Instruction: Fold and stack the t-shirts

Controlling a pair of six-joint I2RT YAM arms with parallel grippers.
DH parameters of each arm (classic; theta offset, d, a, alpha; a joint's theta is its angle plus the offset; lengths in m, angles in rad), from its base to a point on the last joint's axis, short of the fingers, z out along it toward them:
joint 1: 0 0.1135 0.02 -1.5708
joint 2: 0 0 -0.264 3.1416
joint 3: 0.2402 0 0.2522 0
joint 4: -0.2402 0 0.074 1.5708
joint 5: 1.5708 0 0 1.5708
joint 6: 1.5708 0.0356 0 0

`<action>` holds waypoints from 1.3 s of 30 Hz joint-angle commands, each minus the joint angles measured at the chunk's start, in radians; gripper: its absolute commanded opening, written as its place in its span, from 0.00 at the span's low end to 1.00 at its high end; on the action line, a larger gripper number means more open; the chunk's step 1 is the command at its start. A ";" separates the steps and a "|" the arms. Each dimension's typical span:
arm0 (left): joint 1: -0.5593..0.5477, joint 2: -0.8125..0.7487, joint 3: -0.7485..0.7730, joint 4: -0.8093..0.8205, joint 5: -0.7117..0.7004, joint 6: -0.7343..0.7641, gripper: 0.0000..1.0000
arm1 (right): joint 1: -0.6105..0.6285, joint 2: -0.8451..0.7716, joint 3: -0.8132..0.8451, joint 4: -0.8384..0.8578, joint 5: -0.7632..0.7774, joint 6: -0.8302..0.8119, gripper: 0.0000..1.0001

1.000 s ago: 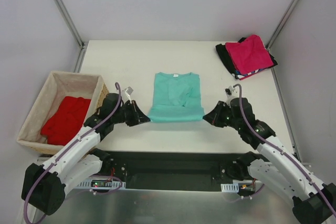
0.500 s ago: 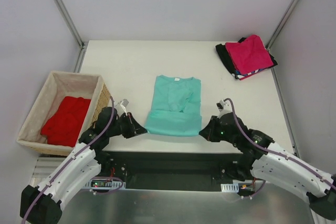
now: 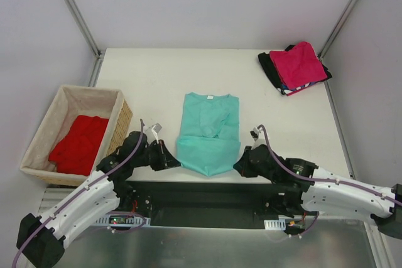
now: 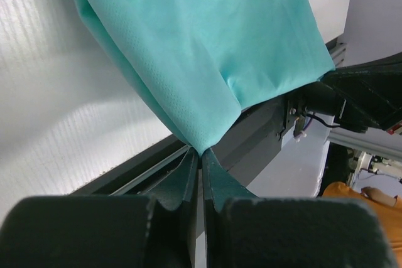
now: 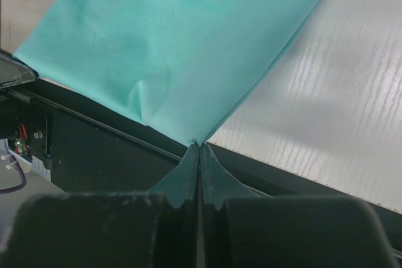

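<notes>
A teal-green t-shirt (image 3: 208,131) lies in the middle of the table, its hem end held up just short of the near edge. My left gripper (image 3: 173,162) is shut on its near left corner (image 4: 200,145). My right gripper (image 3: 237,165) is shut on its near right corner (image 5: 196,137). Both pinch the teal cloth at the fingertips, just short of the table's front edge. A folded magenta-pink t-shirt (image 3: 303,62) tops a stack at the far right, over a striped one and a black t-shirt (image 3: 271,68). A bright red t-shirt (image 3: 79,142) lies in the basket.
The tan wicker basket (image 3: 45,127) stands at the left, beside my left arm. The black frame rail (image 3: 207,196) runs under the table's near edge. Metal posts rise at the table's far corners.
Both grippers have drawn the teal shirt's near corners toward me, over the table to near its front edge. The hem now droops just short of the edge.
</notes>
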 commanded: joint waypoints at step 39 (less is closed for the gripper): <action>0.022 0.441 0.460 -0.011 -0.192 0.150 0.00 | -0.361 0.236 0.280 0.002 -0.011 -0.259 0.01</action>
